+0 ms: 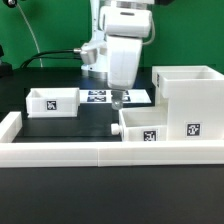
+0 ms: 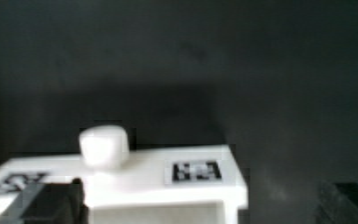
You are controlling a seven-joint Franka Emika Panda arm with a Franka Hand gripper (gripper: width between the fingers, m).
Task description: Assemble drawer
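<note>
The large hollow white box [image 1: 186, 98] stands at the exterior view's right. One small knobbed tray [image 1: 141, 123] lies against its left side, by the low front wall. The second small tray [image 1: 52, 100] sits apart at the exterior view's left. My gripper [image 1: 117, 99] hangs just above the left end of the tray beside the box. In the wrist view that tray [image 2: 158, 190] shows its knob [image 2: 101, 145] and a tag [image 2: 195, 170]. My gripper [image 2: 197, 208] is open and holds nothing. Its dark fingers [image 2: 43, 205] stand wide apart, one over the tray's edge.
The marker board [image 1: 98, 96] lies flat on the black table behind my gripper. A low white wall [image 1: 90, 152] runs along the front and turns up the exterior view's left side [image 1: 10, 125]. A black cable runs at the back left.
</note>
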